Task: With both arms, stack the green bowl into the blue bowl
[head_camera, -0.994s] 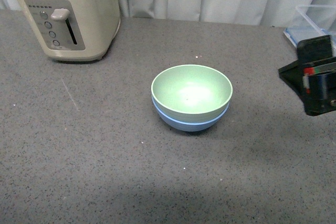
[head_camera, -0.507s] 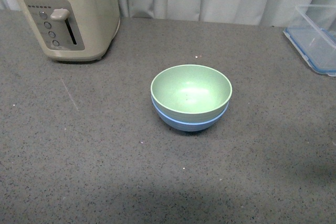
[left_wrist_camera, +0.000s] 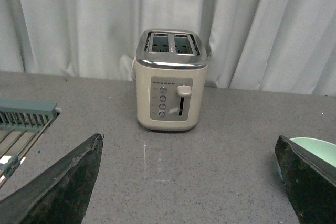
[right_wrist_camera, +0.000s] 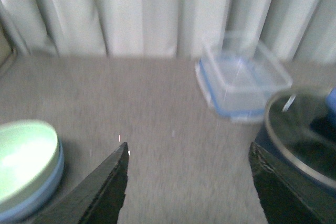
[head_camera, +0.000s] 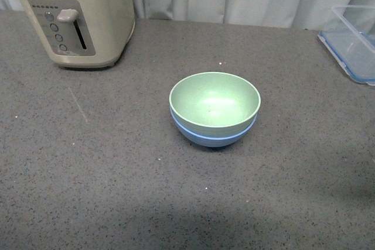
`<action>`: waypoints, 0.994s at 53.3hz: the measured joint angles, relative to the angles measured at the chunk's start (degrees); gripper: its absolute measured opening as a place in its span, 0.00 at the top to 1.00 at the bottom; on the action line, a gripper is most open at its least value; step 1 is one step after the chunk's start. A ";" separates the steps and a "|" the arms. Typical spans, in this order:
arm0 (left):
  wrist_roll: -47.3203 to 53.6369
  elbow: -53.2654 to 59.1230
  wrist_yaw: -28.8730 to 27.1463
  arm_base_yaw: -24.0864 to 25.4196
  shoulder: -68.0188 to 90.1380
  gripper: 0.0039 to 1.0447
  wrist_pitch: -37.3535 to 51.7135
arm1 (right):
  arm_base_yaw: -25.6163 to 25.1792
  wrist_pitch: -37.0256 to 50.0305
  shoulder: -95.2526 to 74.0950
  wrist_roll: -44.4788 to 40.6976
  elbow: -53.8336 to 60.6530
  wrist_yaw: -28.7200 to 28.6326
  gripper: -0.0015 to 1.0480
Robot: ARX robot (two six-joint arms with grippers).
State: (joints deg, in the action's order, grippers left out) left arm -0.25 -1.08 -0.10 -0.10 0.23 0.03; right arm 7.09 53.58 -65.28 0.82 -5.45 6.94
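The green bowl (head_camera: pixel 214 102) sits nested inside the blue bowl (head_camera: pixel 212 135) in the middle of the grey table; only a blue band and base show under the green rim. Neither arm shows in the front view. My left gripper (left_wrist_camera: pixel 189 142) is open and empty above bare table, with a sliver of the green bowl (left_wrist_camera: pixel 317 149) beside one finger. My right gripper (right_wrist_camera: pixel 189 150) is open and empty; the stacked green bowl (right_wrist_camera: pixel 23 156) and blue bowl (right_wrist_camera: pixel 37 203) lie off to one side of it. The right wrist view is blurred.
A cream toaster (head_camera: pixel 73 13) stands at the back left, also in the left wrist view (left_wrist_camera: pixel 170 80). A clear lidded container (head_camera: pixel 354 39) sits at the back right, also in the right wrist view (right_wrist_camera: pixel 241 80). A dark round glass-lidded pot (right_wrist_camera: pixel 304 135) is near my right gripper. A grey rack (left_wrist_camera: pixel 23 124) lies beside my left gripper.
My right arm, seen at the right edge one second ago, has left the front view. The stacked bowls have stayed in place.
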 joint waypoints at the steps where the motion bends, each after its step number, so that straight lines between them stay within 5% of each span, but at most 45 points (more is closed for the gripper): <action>1: 0.00 -0.02 0.02 0.00 -0.02 0.06 0.00 | -0.24 1.57 0.96 -0.11 0.17 -0.13 0.43; 15: -0.02 -0.02 0.02 0.00 -0.07 0.06 0.00 | -6.67 -8.33 17.51 -0.85 4.02 -6.58 0.99; 53: 0.00 -0.02 0.09 0.00 -0.04 0.06 0.00 | -6.95 -30.80 42.58 -0.79 5.14 -6.84 0.99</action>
State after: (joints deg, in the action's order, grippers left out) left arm -0.25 -1.10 -0.01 -0.10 0.19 0.03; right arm 0.14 22.79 -22.70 0.03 -0.32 0.10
